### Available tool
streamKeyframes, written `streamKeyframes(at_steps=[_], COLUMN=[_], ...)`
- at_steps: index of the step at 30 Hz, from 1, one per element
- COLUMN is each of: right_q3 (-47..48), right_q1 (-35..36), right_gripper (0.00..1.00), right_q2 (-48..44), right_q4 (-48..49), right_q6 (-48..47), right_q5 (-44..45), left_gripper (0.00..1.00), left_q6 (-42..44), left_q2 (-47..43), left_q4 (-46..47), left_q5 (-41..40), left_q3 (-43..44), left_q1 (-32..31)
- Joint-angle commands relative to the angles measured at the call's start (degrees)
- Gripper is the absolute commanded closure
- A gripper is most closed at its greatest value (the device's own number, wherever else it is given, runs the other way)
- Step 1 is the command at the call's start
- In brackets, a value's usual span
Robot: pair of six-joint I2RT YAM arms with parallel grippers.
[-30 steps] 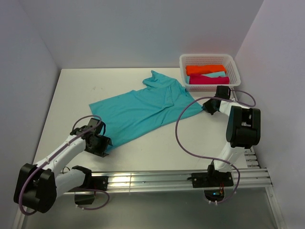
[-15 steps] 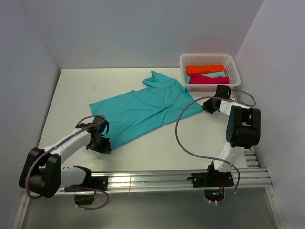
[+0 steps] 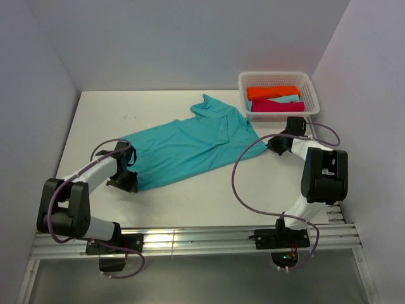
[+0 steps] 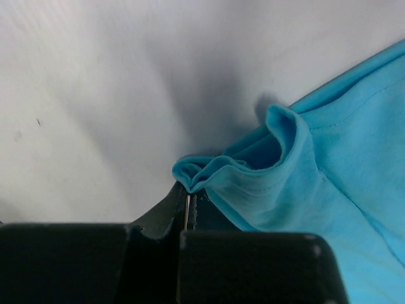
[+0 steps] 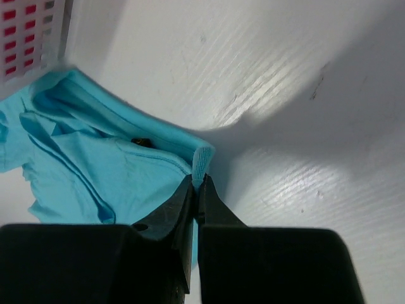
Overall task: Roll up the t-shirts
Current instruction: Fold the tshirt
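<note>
A teal t-shirt [image 3: 190, 147] lies spread flat across the middle of the table, its collar toward the right. My left gripper [image 3: 130, 183] is at its near-left hem corner. In the left wrist view that gripper [image 4: 188, 191] is shut on a bunched fold of the teal cloth [image 4: 329, 190]. My right gripper [image 3: 269, 144] is at the shirt's right edge, just in front of the basket. Seen from the right wrist, this gripper [image 5: 197, 180] is shut on a thin ridge of the teal hem [image 5: 95, 171]. Orange [image 3: 272, 92], pale aqua [image 3: 289, 99] and magenta [image 3: 276, 106] t-shirt bundles lie in the basket.
A white mesh basket [image 3: 310, 85] stands at the back right corner, close to my right gripper. Grey walls enclose the table on the left, back and right. A metal rail [image 3: 209, 237] with both arm bases runs along the near edge.
My left gripper closed on the shirt's near-left corner and drew it back and to the left. The right gripper stayed nearly in place with its edge of the shirt.
</note>
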Motion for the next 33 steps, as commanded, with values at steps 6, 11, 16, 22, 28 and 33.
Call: streamKeyframes(at_steps=[6, 11, 16, 22, 28, 33], right_q3=[0.74, -2.06, -4.7, 11.26, 22.55, 5.09], right_q1=[5.76, 7.08, 7.69, 10.41, 12.36, 11.47], right_gripper=[1.0, 1.0, 1.0, 1.0, 1.0, 1.0], right_q2=[-6.79, -11.88, -16.72, -12.87, -16.27, -18.57], right_q4=[-15.95, -23.27, -27.58, -32.85, -33.12, -33.92], right_q6=[0.65, -1.11, -2.52, -1.2, -1.11, -2.52], right_q5=[4.51, 4.78, 6.1, 4.79, 4.59, 2.76], left_gripper=[1.0, 1.0, 1.0, 1.0, 1.0, 1.0], left_q6=[12.9, 20.55, 26.17, 28.9, 31.45, 32.08], left_q2=[-1.16, -3.36, -1.7, 4.71, 0.7, -2.22], left_q4=[2.8, 2.53, 2.36, -2.46, -8.02, -2.85], left_q5=[-8.89, -6.78, -4.68, -1.24, -1.6, 2.79], left_q3=[1.26, 1.88, 4.16, 19.43, 32.3, 14.83], left_q1=[8.61, 15.71, 17.49, 18.54, 21.53, 23.47])
